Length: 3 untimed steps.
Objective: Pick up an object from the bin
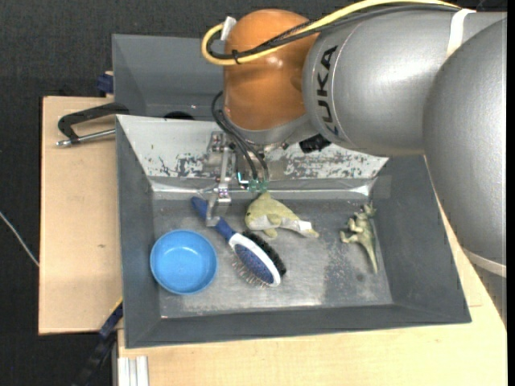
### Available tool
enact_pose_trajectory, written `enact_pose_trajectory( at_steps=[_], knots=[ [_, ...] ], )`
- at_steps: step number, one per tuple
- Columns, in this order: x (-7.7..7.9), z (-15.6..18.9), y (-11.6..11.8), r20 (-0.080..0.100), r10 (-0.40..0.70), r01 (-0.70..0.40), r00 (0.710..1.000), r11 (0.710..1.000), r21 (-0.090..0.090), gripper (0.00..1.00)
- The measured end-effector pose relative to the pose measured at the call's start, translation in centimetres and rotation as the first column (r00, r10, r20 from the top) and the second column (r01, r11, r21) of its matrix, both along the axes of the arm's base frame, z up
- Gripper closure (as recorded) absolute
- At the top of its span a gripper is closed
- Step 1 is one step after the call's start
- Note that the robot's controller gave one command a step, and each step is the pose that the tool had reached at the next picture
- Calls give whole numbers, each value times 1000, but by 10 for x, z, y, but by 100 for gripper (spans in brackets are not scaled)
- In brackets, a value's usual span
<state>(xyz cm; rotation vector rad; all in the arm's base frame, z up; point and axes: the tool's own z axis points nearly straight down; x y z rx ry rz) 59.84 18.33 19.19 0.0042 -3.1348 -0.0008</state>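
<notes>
My gripper (pixel 223 193) hangs below the orange cover at the back of the bin, a little left of centre. Its metal fingers point down just over the blue handle end of a hairbrush (pixel 245 252), which lies slanted with its white head and dark bristles toward the front. Nothing shows between the fingers. A pale yellow-green soft toy (pixel 272 216) lies just to the right of the gripper, close beside the brush.
A round blue bowl (pixel 184 261) sits at the front left of the bin. A small olive toy dinosaur (pixel 362 233) lies at the right side. The arm and its orange cover reach in over the bin's back wall from the right.
</notes>
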Motion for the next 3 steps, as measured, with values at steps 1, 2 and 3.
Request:
enact_pose_trajectory(
  at_steps=[1,2,3],
  knots=[
    [1,-102,-1,15,135,-135,991,991,1,0],
    [1,-100,1,20,134,-134,991,991,6,100],
    [-26,-109,49,32,505,-505,862,863,-8,100]
  ],
)
